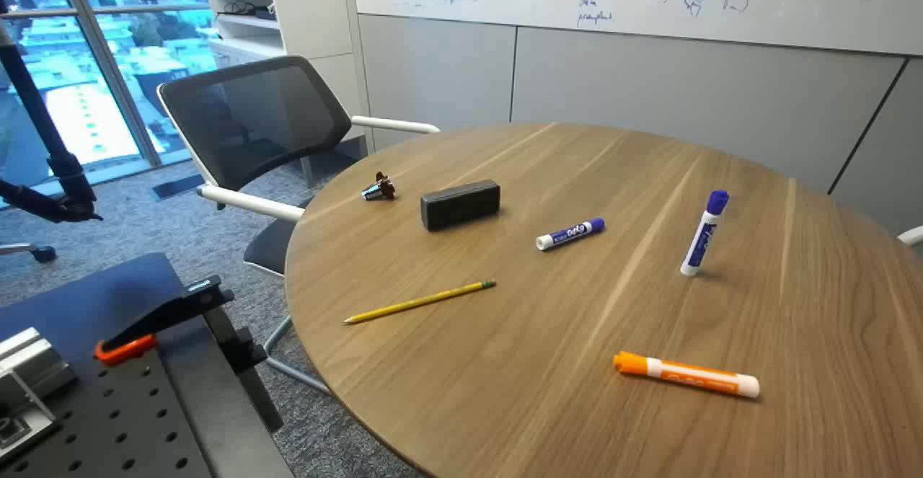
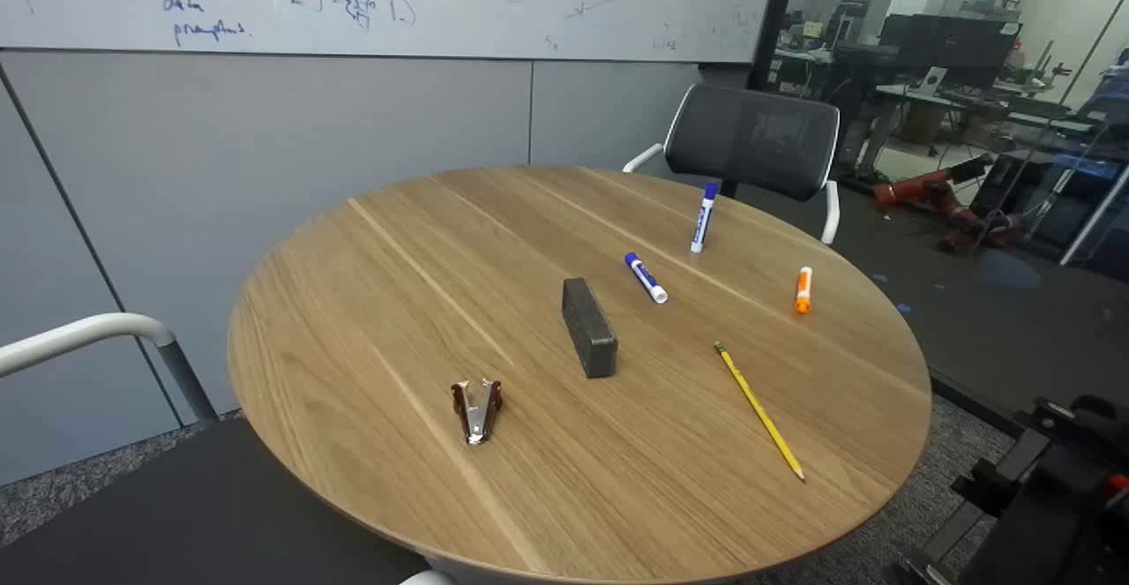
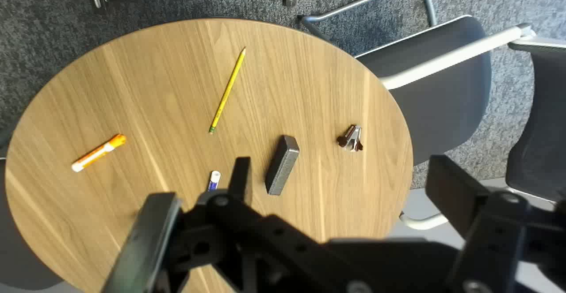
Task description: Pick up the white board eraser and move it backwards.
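Since eraser (image 3: 283, 165) rests on table (image 3: 168, 76) at centre of wrist view, pickup not yet done. Gripper (image 3: 345, 184), lower frame: spread wide, empty. Grasp, lift, backward move outstanding.

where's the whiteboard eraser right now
In an exterior view, the black whiteboard eraser sits on the left half of the round wood-grain table, between the staple remover to its left and the lying blue-capped marker to its right.

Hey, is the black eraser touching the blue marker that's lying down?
Apart. In both exterior views, a strip of wooden table shows between the black eraser and the lying blue marker.
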`<state>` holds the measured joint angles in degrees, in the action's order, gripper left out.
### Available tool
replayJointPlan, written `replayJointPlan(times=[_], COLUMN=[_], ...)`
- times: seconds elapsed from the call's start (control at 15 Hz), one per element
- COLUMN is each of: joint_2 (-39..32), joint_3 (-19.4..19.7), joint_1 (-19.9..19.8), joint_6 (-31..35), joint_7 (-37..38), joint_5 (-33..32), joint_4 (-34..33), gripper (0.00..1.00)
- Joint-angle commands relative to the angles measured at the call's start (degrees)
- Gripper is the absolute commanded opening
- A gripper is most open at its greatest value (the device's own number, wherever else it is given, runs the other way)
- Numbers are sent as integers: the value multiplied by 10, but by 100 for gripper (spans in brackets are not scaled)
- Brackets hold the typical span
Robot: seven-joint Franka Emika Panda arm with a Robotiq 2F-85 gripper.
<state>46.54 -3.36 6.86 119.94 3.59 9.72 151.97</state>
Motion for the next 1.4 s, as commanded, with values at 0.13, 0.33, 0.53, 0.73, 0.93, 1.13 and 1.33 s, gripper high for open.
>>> replayJointPlan(times=[0.13,0.33,0.53,0.73,0.93,1.13,1.33], joint_2=[0,0,0,0,-88,-185,-289], joint_3=[-2,-2,-2,-2,-28,-55,-71], joint_1=[-3,-3,-3,-3,-11,-44,-70], joint_6=[-1,-1,-1,-1,8,44,47], joint_7=[-2,-2,-2,-2,34,101,166], joint_5=[2,2,2,2,-2,-25,-69], joint_4=[-1,-1,-1,-1,-56,-118,-193], gripper=[100,100,100,100,100,100,100])
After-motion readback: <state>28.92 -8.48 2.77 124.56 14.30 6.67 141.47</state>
